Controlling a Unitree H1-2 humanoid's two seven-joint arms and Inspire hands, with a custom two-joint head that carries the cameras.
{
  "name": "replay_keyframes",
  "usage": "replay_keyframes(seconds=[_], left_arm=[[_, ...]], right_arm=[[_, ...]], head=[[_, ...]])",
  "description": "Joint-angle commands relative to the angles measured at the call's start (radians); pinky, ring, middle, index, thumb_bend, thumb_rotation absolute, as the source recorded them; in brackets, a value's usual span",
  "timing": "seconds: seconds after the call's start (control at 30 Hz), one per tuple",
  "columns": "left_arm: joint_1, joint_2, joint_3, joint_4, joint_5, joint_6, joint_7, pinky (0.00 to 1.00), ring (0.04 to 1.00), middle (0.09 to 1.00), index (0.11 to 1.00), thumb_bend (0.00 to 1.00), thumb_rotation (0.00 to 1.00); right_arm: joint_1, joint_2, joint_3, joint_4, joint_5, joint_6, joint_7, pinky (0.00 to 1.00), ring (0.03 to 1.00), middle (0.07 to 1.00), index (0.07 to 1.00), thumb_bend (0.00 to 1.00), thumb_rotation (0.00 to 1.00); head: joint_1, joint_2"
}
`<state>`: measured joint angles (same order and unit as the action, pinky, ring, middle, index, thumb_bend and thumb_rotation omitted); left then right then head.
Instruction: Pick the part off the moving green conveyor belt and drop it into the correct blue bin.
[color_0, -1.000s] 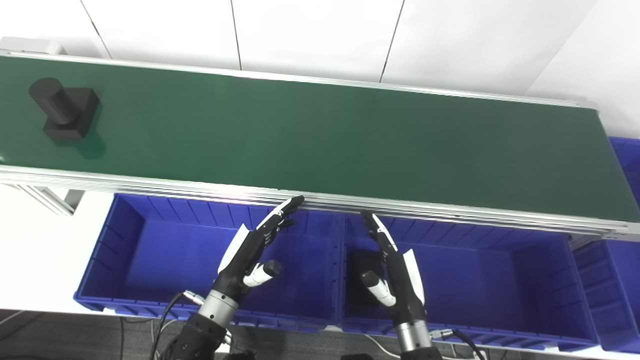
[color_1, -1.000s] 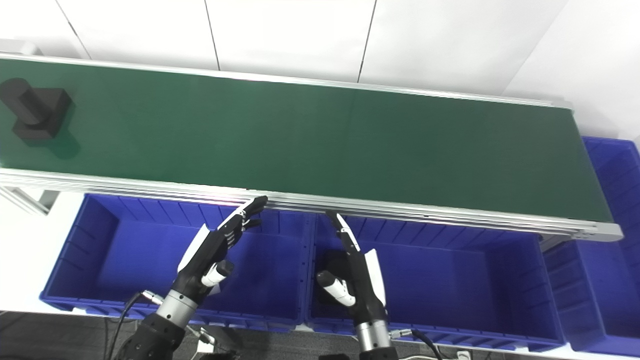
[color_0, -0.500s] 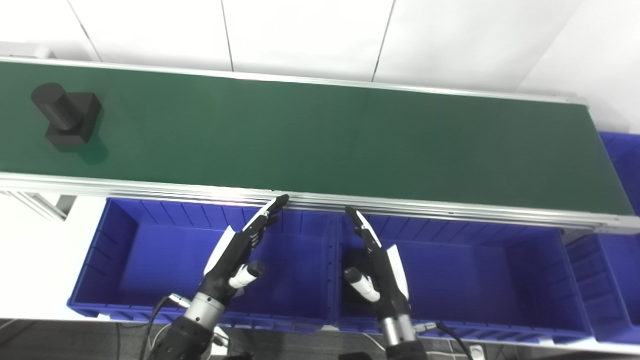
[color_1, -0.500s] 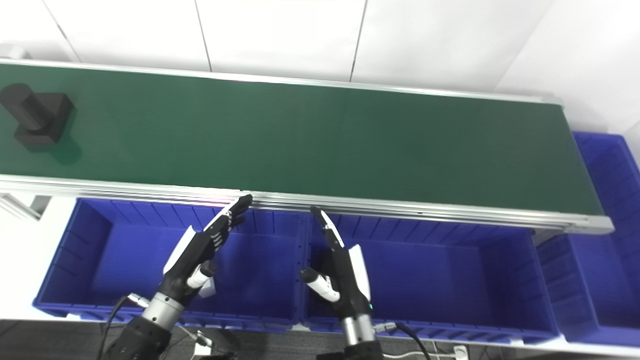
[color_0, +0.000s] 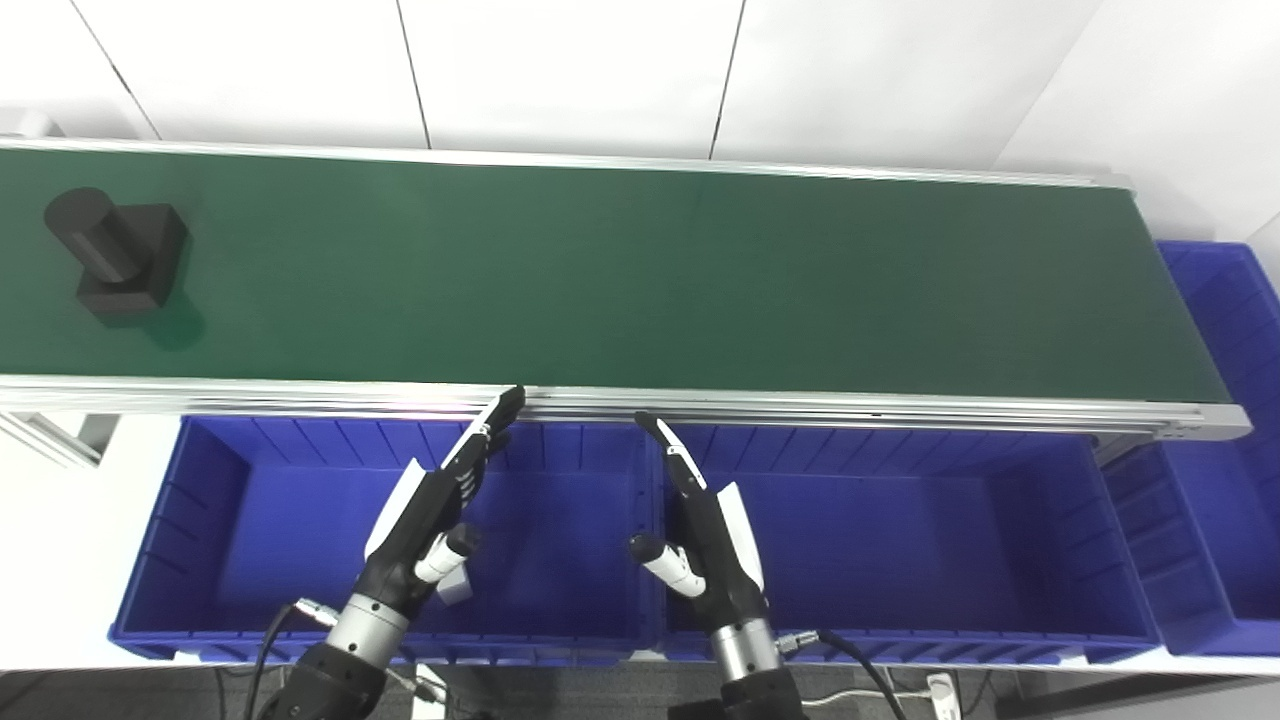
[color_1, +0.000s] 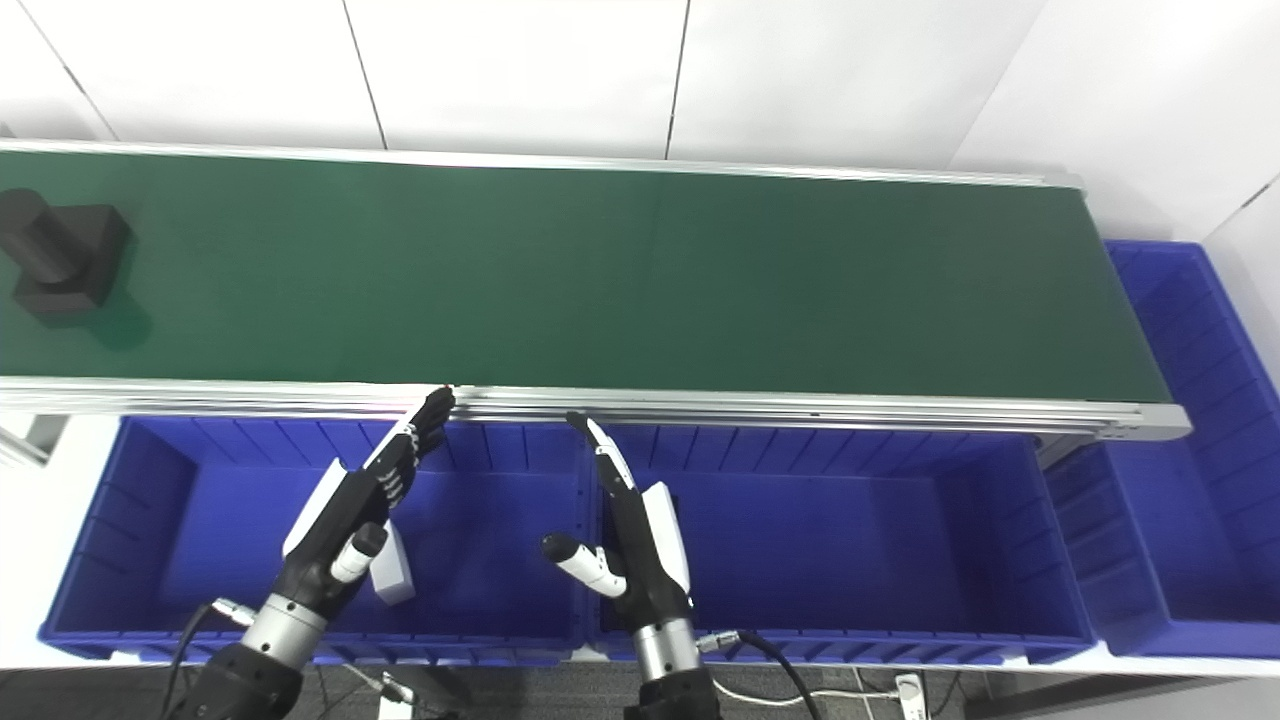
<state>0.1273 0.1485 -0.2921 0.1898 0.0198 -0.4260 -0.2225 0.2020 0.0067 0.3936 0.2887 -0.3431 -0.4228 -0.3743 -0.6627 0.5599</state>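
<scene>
Black left hand (color_0: 425, 520) and right hand (color_0: 705, 545), white panels, silver wrists, black cables.

- You have the green conveyor belt (color_0: 650, 280) running across the whole width, framed by silver rails.
- On it, at your far left, stands one black part (color_0: 118, 258): a square block with a cylinder rising from its top, tilted toward the left in this view.
- The part sits nearer the belt's far rail than its near rail.
</scene>
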Motion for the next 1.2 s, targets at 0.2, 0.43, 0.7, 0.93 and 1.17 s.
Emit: replay_keyframes(seconds=[0.2,0.43,0.7,0.93,1.17], left_arm=[[-0.003,-0.005,0.006,-0.018,0.008,-0.044,-0.011,1.00,1.000,0.986,0.971,1.00,1.00],[0.015,-0.029,-0.006,-0.022,0.034,-0.044,0.009,0.98,0.994,0.970,0.950,1.00,1.00],[0.012,-0.040,-0.024,0.012,0.057,-0.044,0.046,0.89,0.946,0.942,0.909,1.00,1.00],[0.009,-0.034,-0.028,0.019,0.058,-0.044,0.054,0.86,0.932,0.936,0.896,1.00,1.00],[0.011,-0.026,-0.029,0.013,0.060,-0.044,0.055,0.85,0.926,0.931,0.895,1.00,1.00]], right_arm=[[-0.004,0.005,0.006,-0.024,0.000,-0.047,-0.015,0.96,0.963,0.940,0.931,1.00,1.00],[0.019,-0.027,0.007,-0.039,0.017,-0.047,-0.011,0.98,0.973,0.945,0.934,1.00,1.00],[0.010,-0.066,0.046,-0.010,0.053,-0.047,-0.044,0.95,0.959,0.944,0.929,1.00,1.00],[-0.004,-0.073,0.075,0.006,0.054,-0.047,-0.078,0.92,0.948,0.941,0.922,1.00,1.00],[-0.006,-0.073,0.084,0.002,0.053,-0.047,-0.089,0.93,0.953,0.945,0.922,1.00,1.00]], head=[[0.056,0.003],[0.155,-0.035],[0.203,-0.089],[0.203,-0.101],[0.208,-0.089]])
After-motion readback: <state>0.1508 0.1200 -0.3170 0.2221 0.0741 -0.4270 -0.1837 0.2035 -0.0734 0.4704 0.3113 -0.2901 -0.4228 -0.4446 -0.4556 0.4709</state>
